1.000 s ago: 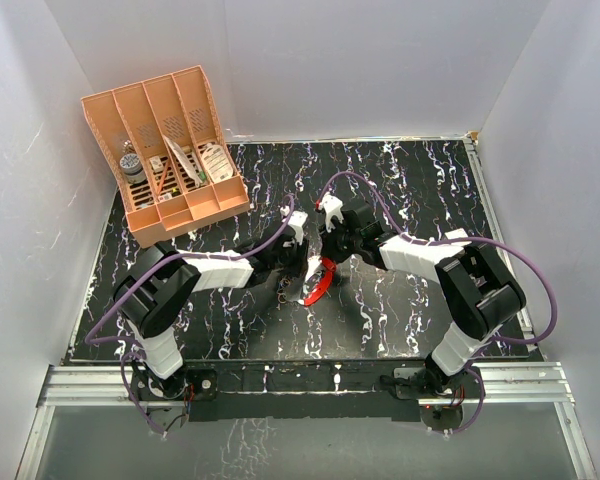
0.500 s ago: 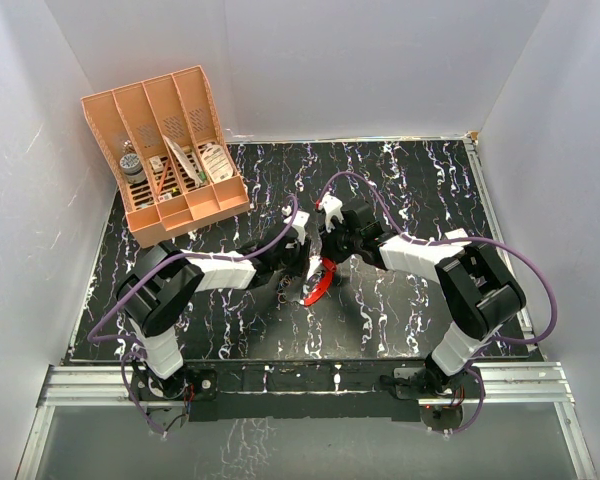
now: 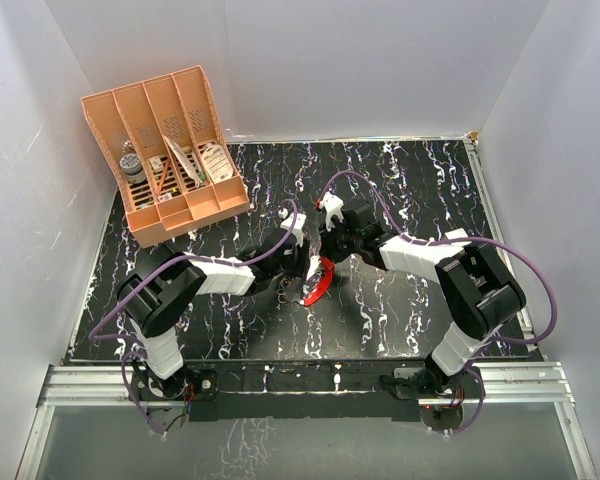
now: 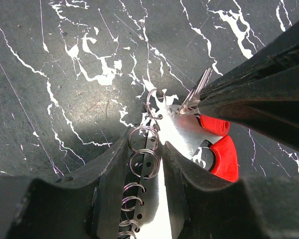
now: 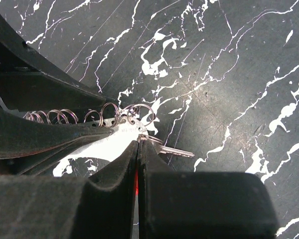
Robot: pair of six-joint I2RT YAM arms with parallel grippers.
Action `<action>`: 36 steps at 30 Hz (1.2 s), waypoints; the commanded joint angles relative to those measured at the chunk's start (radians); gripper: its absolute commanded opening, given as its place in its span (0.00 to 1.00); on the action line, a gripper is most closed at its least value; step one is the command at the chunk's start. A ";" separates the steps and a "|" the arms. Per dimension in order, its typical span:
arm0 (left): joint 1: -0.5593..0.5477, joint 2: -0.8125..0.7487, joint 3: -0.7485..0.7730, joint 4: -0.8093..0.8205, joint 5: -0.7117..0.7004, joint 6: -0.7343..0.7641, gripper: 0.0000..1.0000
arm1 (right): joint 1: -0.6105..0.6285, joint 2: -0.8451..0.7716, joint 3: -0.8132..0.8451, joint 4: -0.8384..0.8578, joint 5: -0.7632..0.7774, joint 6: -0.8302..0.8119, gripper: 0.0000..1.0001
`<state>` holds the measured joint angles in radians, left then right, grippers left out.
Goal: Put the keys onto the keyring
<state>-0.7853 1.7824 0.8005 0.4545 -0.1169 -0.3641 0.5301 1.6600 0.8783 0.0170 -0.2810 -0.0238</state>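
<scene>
Key [image 5: 172, 150]: small, thin, silver metal; sits at the end ring of the keyring [image 4: 175, 133], pinched between the right fingers [image 5: 157, 167], which are pressed together on it. Keyring: flat steel strip with wire rings and a red part, its rings between the part-open left fingers [image 4: 107, 172], over the bench [image 4: 65, 74]. Handling, judged: light, stiff, slippery; grip key by its flat sides

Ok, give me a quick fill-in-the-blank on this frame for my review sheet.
1. The right gripper is ___ on the small silver key.
2. The left gripper is part open at the keyring, whose curved rim beside the metal plate is coloured ___.
3. The orange organizer stands at the table's far ___ corner.
Missing words: shut; red; left.
</scene>
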 commanded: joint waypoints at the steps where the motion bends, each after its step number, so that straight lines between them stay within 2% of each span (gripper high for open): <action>1: 0.000 0.022 -0.071 -0.090 -0.074 -0.006 0.34 | 0.001 -0.016 -0.012 0.096 -0.008 0.023 0.00; 11: -0.013 0.032 -0.091 -0.080 -0.117 -0.007 0.36 | 0.000 -0.025 -0.027 0.097 0.001 0.022 0.00; 36: -0.025 0.055 -0.085 -0.094 -0.122 -0.007 0.36 | 0.001 -0.005 -0.012 0.104 0.041 0.040 0.00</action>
<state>-0.8101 1.7832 0.7582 0.5320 -0.2161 -0.3779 0.5297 1.6600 0.8539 0.0570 -0.2569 0.0040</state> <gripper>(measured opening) 0.359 0.009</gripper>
